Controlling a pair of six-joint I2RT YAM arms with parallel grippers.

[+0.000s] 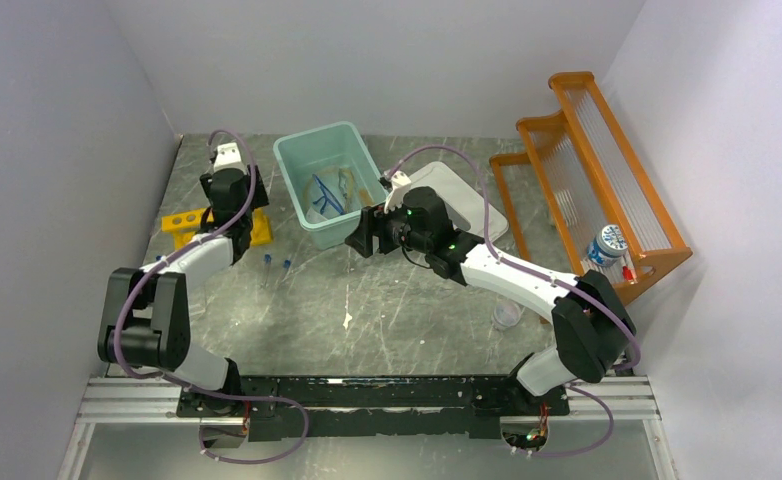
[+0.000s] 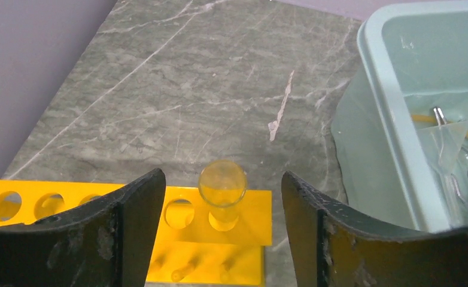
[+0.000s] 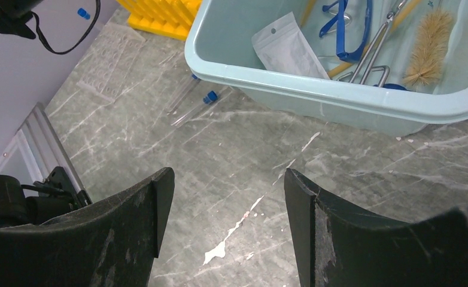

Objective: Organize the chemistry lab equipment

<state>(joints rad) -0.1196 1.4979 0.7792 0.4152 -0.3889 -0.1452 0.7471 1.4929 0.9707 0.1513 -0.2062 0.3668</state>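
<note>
While its jaws stand spread apart and grasp nothing, the left gripper hovers over the yellow plastic tube rack. One clear glass test tube stands upright in a rack hole between the fingers, touching neither. Just to that gripper's right sits the pale teal plastic bin. The right gripper, likewise spread wide and empty, hangs above the grey marble table. Ahead of it to the left lie two blue-capped clear tubes. Ahead and to its right, the bin holds a white pouch, blue-framed safety goggles, silver scissor-like forceps and tan bristle brush.
</note>
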